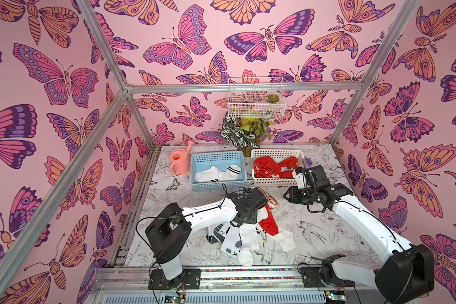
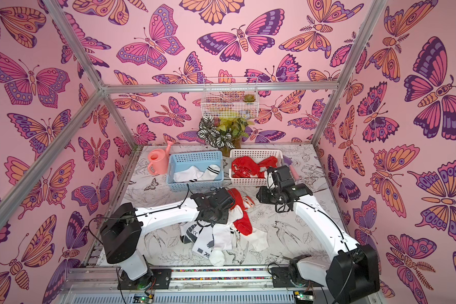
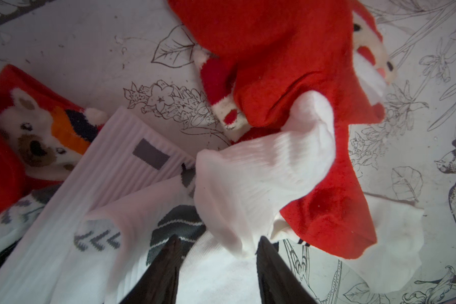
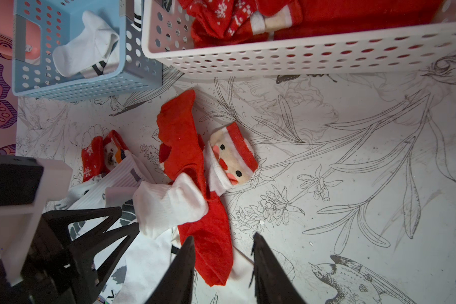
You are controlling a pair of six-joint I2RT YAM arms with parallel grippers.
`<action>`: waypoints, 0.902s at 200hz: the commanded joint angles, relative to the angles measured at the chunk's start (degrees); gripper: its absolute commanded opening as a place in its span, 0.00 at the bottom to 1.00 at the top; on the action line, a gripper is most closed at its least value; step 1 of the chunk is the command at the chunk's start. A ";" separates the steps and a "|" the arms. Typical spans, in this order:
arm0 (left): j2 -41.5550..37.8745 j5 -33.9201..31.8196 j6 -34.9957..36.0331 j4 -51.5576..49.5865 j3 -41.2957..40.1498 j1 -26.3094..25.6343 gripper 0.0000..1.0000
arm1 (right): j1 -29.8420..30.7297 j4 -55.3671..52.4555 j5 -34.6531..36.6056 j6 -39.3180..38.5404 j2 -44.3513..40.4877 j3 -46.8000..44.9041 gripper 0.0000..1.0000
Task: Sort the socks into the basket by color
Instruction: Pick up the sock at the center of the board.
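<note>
Several unsorted socks, red and white tangled, heaped at 6 o'clock on the bench; left fingers straddle one white sock at its end, apparently to draw it free, whether clamped cannot be told; right fingers apart, empty, hover at 2 o'clock; blue basket at 11 o'clock holds whites, white basket at 1 o'clock holds reds.

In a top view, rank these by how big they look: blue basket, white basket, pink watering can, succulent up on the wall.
1. blue basket and white basket: they look about alike, so not ranked against each other.
2. pink watering can.
3. succulent, clearly the smallest.
</note>
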 commanded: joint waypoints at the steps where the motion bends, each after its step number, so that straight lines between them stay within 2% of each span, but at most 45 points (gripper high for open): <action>1: 1.52 0.46 -0.85 0.70 -0.79 -0.20 0.48 | 0.18 -0.11 -0.57 0.11 -0.73 -0.25 0.39; 94: 5.13 1.46 -0.96 2.57 0.19 -0.19 0.44 | 0.14 -0.29 -0.63 -0.03 -0.89 -0.25 0.38; 123: 6.34 1.93 -0.78 2.78 1.05 -0.22 0.38 | 0.17 -0.31 -0.60 0.02 -0.98 -0.34 0.38; 180: 6.93 1.79 -0.58 2.94 1.93 -0.19 0.21 | 0.19 -0.40 -0.63 -0.14 -1.16 -0.42 0.38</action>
